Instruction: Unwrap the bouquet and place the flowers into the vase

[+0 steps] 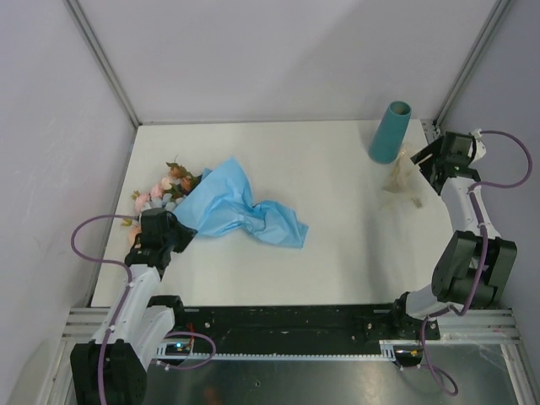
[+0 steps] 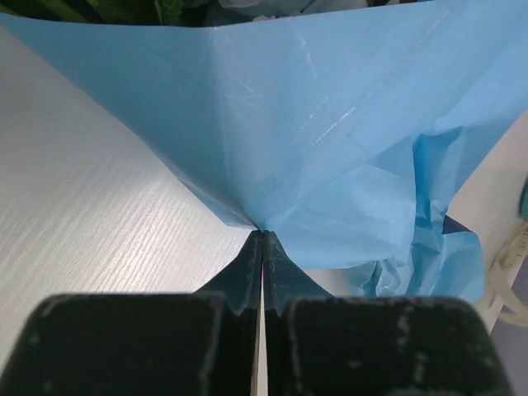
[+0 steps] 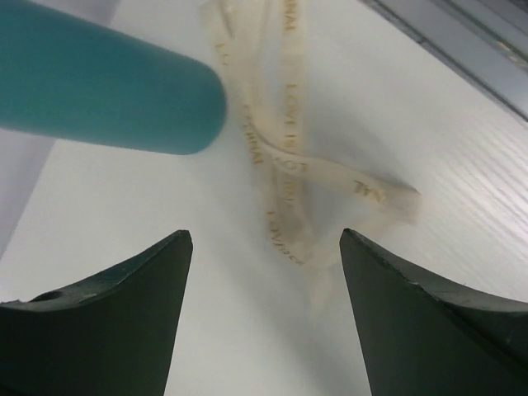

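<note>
The bouquet lies at the table's left: the flowers [image 1: 165, 187] stick out of crumpled blue tissue paper [image 1: 240, 209] that spreads toward the middle. My left gripper [image 1: 179, 224] is shut on a corner of that paper [image 2: 330, 124], fingertips pinched together [image 2: 262, 236]; green leaves [image 2: 169, 10] show past the sheet. The teal vase [image 1: 390, 132] stands upright at the back right. My right gripper [image 1: 424, 162] is beside it, open [image 3: 266, 238], holding nothing. The cream ribbon [image 3: 285, 165] lies loose just beyond its fingers, next to the vase [image 3: 107, 91].
The ribbon [image 1: 402, 180] sits between the vase and the right arm. A metal frame rail [image 3: 462, 41] runs along the table's right edge close to the right gripper. Grey walls close in the back and both sides.
</note>
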